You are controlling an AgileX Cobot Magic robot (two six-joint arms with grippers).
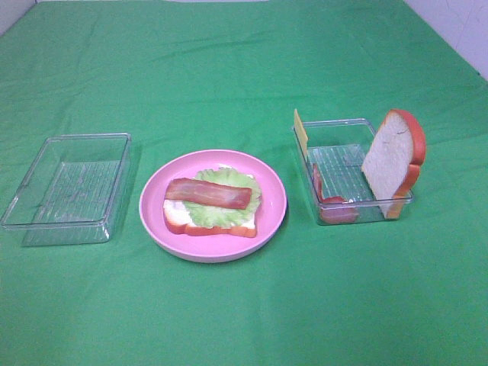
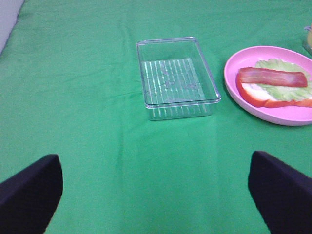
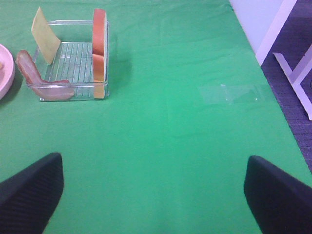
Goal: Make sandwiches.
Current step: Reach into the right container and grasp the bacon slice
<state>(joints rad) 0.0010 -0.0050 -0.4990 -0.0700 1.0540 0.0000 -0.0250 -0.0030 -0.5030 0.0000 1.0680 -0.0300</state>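
the half-built toy sandwich [image 1: 212, 200] of white bread, green lettuce and red-brown bacon is lying on the round pink plate [image 1: 156, 217]. the left gripper [image 2: 156, 195] and right gripper [image 3: 155, 195] are hovering released, empty. the yellow cheese slice [image 1: 300, 131] in the clear ribbed tray [image 1: 335, 123] is likely coming next.

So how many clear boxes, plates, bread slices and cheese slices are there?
Clear boxes: 2, one empty, one with food
Plates: 1, pink
Bread slices: 2, one on the plate, one standing in a box
Cheese slices: 1
Total: 6
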